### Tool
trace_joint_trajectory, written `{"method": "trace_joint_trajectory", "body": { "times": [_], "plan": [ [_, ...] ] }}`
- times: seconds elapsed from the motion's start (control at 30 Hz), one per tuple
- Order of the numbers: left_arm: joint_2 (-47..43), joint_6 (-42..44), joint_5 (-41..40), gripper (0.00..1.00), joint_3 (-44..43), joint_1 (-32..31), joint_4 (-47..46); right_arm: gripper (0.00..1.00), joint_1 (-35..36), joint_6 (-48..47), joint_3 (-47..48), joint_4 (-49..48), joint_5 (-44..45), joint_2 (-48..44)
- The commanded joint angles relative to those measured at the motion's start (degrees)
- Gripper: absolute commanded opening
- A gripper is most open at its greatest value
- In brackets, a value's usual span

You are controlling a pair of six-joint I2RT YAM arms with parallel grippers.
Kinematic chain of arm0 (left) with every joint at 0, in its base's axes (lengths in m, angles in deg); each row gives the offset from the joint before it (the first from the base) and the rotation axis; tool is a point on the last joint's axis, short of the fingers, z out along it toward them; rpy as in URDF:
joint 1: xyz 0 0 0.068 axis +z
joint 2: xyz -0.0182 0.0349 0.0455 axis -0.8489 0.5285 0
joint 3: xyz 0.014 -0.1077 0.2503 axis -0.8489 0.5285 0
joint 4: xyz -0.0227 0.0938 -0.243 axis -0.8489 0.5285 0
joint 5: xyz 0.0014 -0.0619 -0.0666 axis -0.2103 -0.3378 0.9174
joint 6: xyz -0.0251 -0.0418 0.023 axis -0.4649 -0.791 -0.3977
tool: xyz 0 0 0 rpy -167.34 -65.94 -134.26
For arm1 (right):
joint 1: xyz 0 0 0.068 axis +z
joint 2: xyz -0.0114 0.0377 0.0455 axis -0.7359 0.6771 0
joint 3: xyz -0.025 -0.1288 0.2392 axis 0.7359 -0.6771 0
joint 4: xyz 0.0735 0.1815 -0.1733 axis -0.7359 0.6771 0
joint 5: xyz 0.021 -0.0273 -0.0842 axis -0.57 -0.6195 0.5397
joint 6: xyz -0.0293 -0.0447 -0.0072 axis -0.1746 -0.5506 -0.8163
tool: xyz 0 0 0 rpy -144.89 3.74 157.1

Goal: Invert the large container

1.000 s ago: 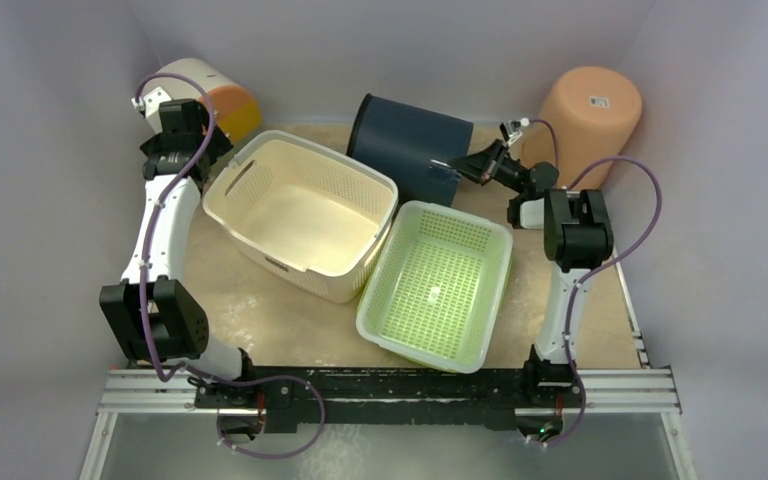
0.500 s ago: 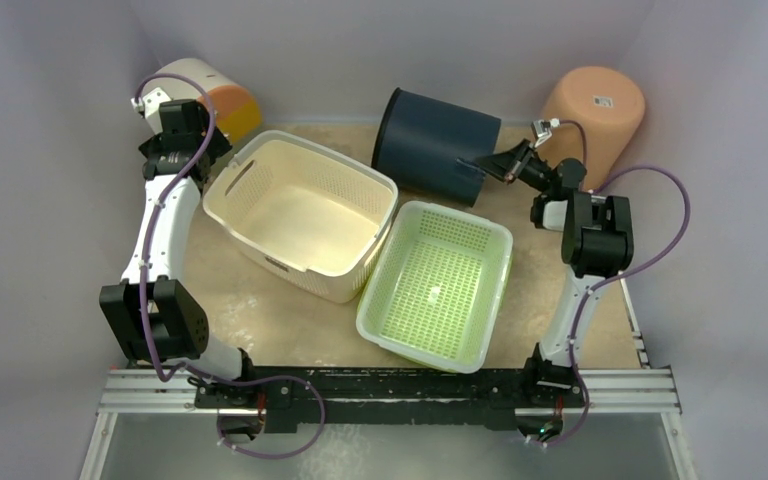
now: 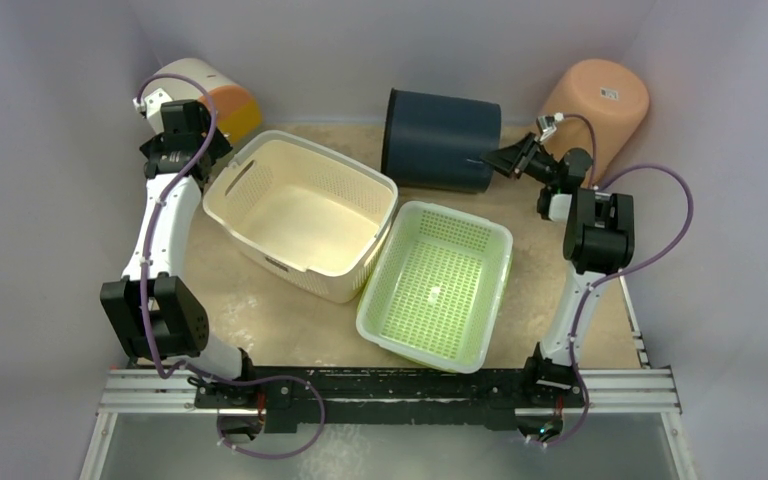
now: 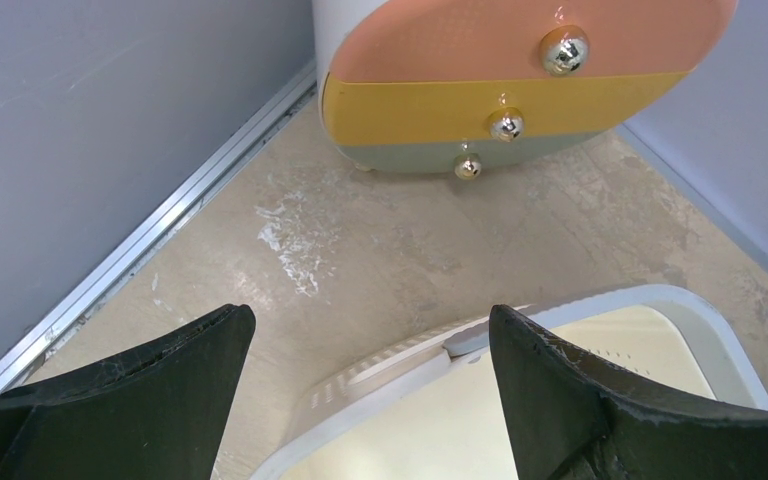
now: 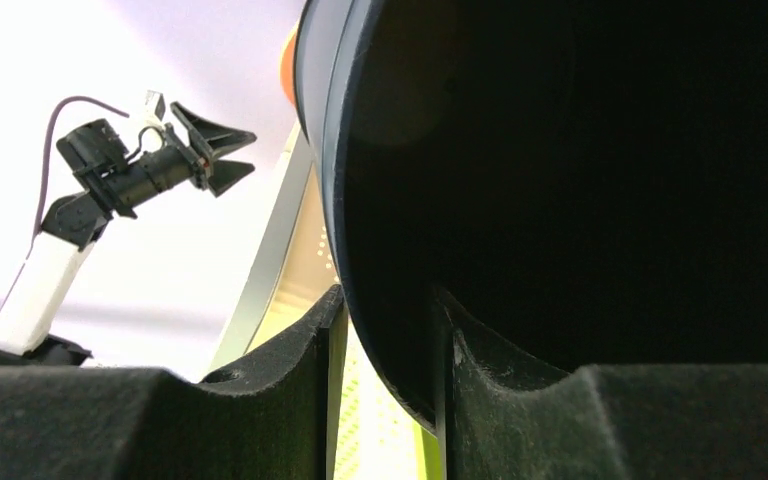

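Observation:
The large container point(image 3: 300, 215), a cream-beige basket, stands upright with its opening up at the table's left middle. My left gripper point(image 3: 210, 152) hangs open over its far-left corner. In the left wrist view the basket's rim point(image 4: 650, 293) and a cut-out handle lie below the wide-apart left gripper point(image 4: 370, 315), which holds nothing. My right gripper point(image 3: 490, 158) is at the back right, at the rim of a dark blue bin point(image 3: 440, 140) lying on its side. In the right wrist view that dark blue bin point(image 5: 580, 180) has its rim between the right gripper point(image 5: 388, 300) fingers, with a lit gap beside the left finger.
A lime-green tub point(image 3: 435, 285) sits against the basket's right side, and a strip of that lime-green tub point(image 5: 370, 420) shows between the right fingers. A peach bin point(image 3: 595, 105) leans in the back right corner. A round white-and-orange drawer unit point(image 3: 215, 90) lies behind the left gripper.
The right gripper has swung right and back, dragging the dark blue bin with it, and its jaws have parted. The peach bin shifted slightly. The left arm and basket have stayed still.

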Motion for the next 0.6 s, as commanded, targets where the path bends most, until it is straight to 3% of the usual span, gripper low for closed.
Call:
{"method": "trace_joint_trajectory", "body": {
  "times": [0.0, 0.07, 0.17, 0.27, 0.3, 0.4, 0.57],
  "plan": [
    [-0.1, 1.1, -0.7, 0.89, -2.2, 0.0, -1.8, 0.37, 0.0, 2.0, 6.1, 2.2, 0.3, 1.0],
    [0.0, 1.1, -0.7, 0.89, -2.0, 0.0, -1.8, 0.35, 0.9, 3.0, 8.3, 2.1, 0.5, 1.7],
    [-0.1, 1.2, -0.8, 0.89, -1.8, 0.0, -1.7, 0.23, 3.3, 6.5, 11.8, -0.3, 0.2, 3.3],
    [-0.3, 1.2, -1.0, 0.89, -1.6, 0.0, -1.9, 0.03, 7.8, 20.4, 17.4, -14.4, -0.4, 8.2],
    [-0.3, 1.3, -1.1, 0.89, -1.7, 0.0, -1.9, 0.00, 9.5, 26.6, 20.1, -20.9, 0.3, 10.6],
    [-0.5, 1.6, -1.3, 0.89, -1.8, 0.0, -1.7, 0.00, 13.8, 40.1, 30.0, -31.6, 3.1, 16.8],
    [-1.3, 2.5, -2.4, 0.89, -2.0, 0.1, -1.1, 0.00, 18.5, 44.9, 36.4, -34.6, 5.6, 19.5]
  ]
}}
